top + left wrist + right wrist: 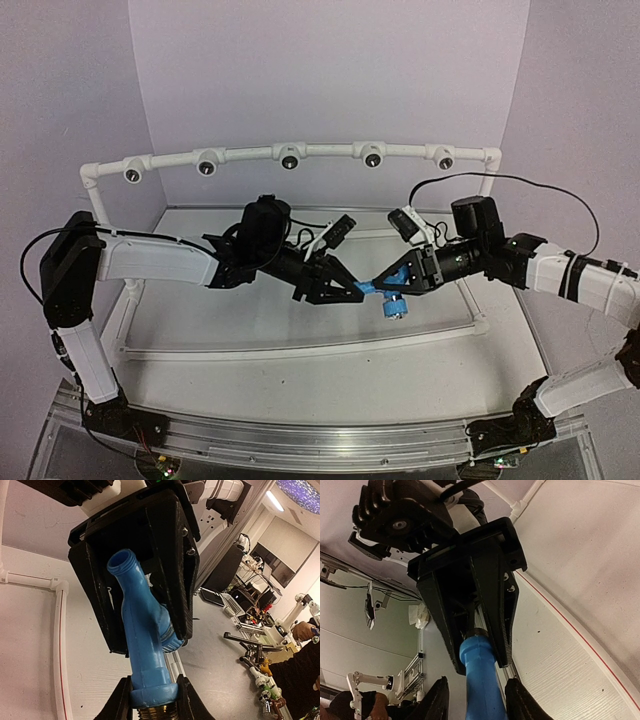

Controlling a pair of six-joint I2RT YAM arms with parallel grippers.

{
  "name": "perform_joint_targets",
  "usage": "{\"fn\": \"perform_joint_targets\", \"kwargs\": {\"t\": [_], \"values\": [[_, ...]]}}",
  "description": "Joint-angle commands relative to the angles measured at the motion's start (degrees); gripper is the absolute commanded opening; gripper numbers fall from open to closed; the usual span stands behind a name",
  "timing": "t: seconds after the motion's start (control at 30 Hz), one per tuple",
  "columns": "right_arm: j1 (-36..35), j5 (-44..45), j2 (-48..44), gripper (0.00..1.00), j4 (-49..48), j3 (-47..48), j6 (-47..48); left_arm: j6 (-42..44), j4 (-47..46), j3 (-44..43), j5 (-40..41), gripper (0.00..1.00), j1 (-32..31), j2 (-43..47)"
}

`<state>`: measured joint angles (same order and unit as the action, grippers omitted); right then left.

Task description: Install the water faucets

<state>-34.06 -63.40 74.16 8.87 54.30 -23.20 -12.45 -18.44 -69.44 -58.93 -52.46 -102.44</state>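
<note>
**Holding the Blue Tap Up Between Two Pincers**

The water faucet [386, 298] is up in the air over the middle of the table [300, 375], between the two arms. The left gripper [154, 696] is squeezed tight on the tap's fat ring, right by the gold screw end. That stops it from falling.

The right gripper [480, 697] has one finger on each side of the tap's long blue neck. The fingers are only a little way apart. I can see a thin gap on one side, so it is not pinching the tap yet. I think this is a hand-over, so the right arm can get a better hold.

The white pipe [250, 153] at the back has five dark holes [290, 160]. I see no blue tap in any of them.
</note>
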Motion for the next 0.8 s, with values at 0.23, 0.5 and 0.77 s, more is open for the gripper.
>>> {"fn": "perform_joint_targets", "kwargs": {"t": [0.23,0.5,0.77], "values": [[-0.34,-4.35,1.12,0.47,0.38,1.32,2.18,-0.79,-0.54,-3.4,-1.93,0.0,-0.01,-0.69],[-0.78,-3.55,1.65,0.0,1.24,1.63,3.43,-0.93,0.08,-3.64,-1.74,0.0,-0.04,-0.74],[-0.74,26.88,-9.67,0.0,7.08,0.94,5.49,-2.7,1.39,-0.4,17.64,0.61,1.13,2.21]]}}
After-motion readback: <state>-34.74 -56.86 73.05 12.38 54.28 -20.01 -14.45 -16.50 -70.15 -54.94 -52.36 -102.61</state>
